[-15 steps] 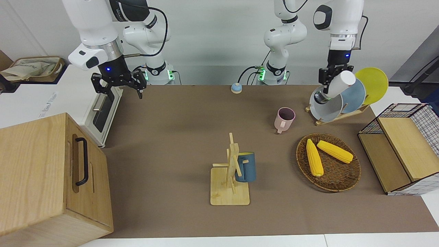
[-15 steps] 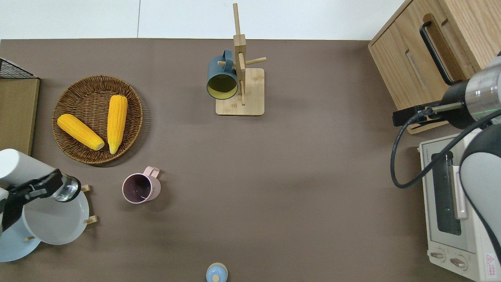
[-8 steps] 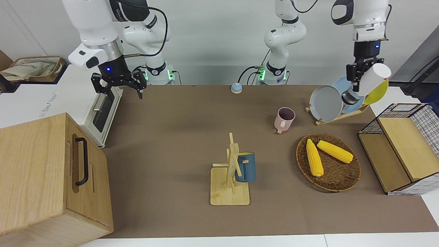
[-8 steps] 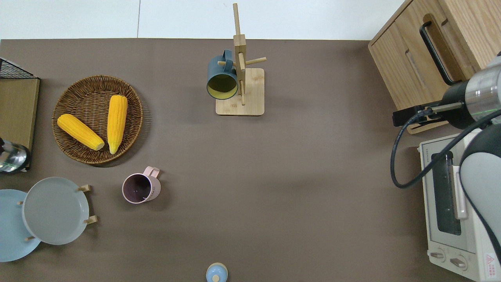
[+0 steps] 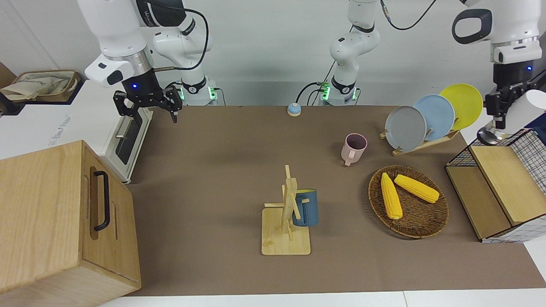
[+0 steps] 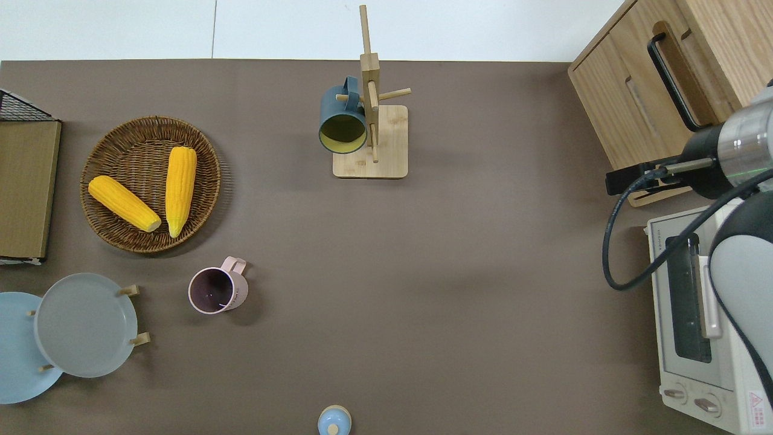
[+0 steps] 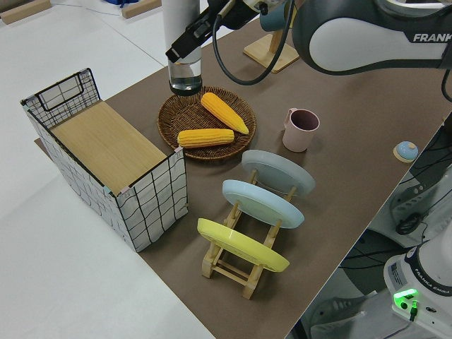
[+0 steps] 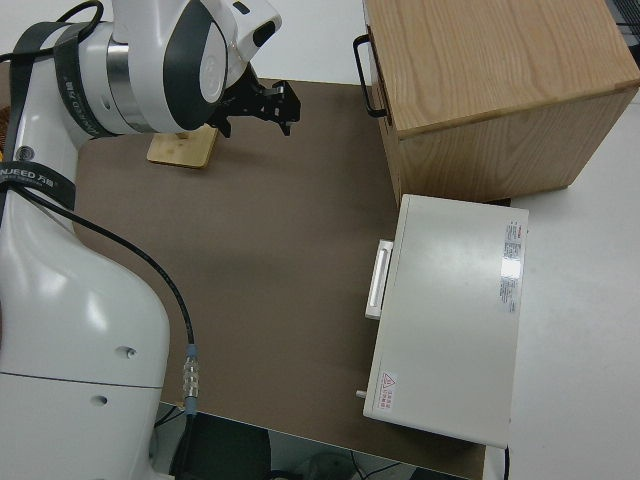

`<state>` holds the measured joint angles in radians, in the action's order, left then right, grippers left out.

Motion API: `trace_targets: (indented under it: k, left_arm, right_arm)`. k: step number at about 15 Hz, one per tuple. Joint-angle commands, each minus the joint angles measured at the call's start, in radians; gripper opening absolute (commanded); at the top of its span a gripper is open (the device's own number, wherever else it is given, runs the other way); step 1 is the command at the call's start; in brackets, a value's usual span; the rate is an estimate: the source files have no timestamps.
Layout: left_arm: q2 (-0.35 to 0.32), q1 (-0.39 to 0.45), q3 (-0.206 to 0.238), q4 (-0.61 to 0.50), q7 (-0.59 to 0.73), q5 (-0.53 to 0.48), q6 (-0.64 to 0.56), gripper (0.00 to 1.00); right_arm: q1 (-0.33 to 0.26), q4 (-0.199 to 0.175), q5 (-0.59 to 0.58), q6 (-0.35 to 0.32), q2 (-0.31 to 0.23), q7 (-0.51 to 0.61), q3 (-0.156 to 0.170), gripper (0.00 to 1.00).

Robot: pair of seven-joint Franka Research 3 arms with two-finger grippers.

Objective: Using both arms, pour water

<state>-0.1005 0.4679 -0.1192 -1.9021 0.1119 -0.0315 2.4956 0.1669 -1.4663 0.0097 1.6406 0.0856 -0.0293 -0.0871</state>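
Front view shows the left gripper (image 5: 501, 111) up at its own arm's end of the table, its jaws clamped on a white bottle (image 5: 516, 115) with a steel base, held tilted over the near end of the wire basket (image 5: 529, 140); the left side view has the same bottle (image 7: 182, 49) hanging upright-looking close above the corn basket (image 7: 207, 127), so how exactly it stands over the table I cannot tell, and it is out of the overhead frame. The right gripper (image 5: 147, 102) hangs near the toaster oven (image 5: 128, 140) with its jaws spread wide and nothing in them. The pink cup (image 5: 354, 148) stands upright and open on the mat, beside the plate rack (image 5: 420, 143) and nearer the robots than the corn basket; a blue mug (image 5: 306, 207) hangs on the wooden stand (image 5: 286, 230). By my reading the bottle is picked up and in carry, with no pouring yet begun. The next move likely calls for the right arm to stay still while the left carries the bottle further over the wire basket, away from the pink cup, and keeps clear of the plates.
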Motion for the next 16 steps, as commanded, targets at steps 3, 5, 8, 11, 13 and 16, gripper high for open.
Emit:
trace_targets:
  k: [3,5,8,11,13,16]
  left_arm:
    - [0.137,0.023,0.038,0.162,0.282,-0.209,0.054,0.00]
    - [0.169,0.046,0.050,0.170,0.450,-0.350,0.054,0.00]
    - [0.208,0.095,0.052,0.172,0.705,-0.549,0.054,0.00]
    - [0.234,0.126,0.056,0.172,0.840,-0.634,0.052,0.00]
    - [0.251,0.130,0.058,0.172,0.877,-0.672,0.052,0.00]
    - [0.275,0.130,0.069,0.173,0.945,-0.731,0.052,0.00]
  right_arm:
    - [-0.001,0.003,0.015,-0.015,-0.006,-0.009,0.000,0.992]
    - [-0.001,0.003,0.015,-0.015,-0.006,-0.009,0.000,0.992]
    - [-0.001,0.003,0.015,-0.015,-0.006,-0.009,0.000,0.992]
    - [-0.001,0.003,0.015,-0.015,-0.006,-0.009,0.000,0.992]
    - [-0.001,0.003,0.015,-0.015,-0.006,-0.009,0.000,0.992]
    - [-0.001,0.003,0.015,-0.015,-0.006,-0.009,0.000,0.992]
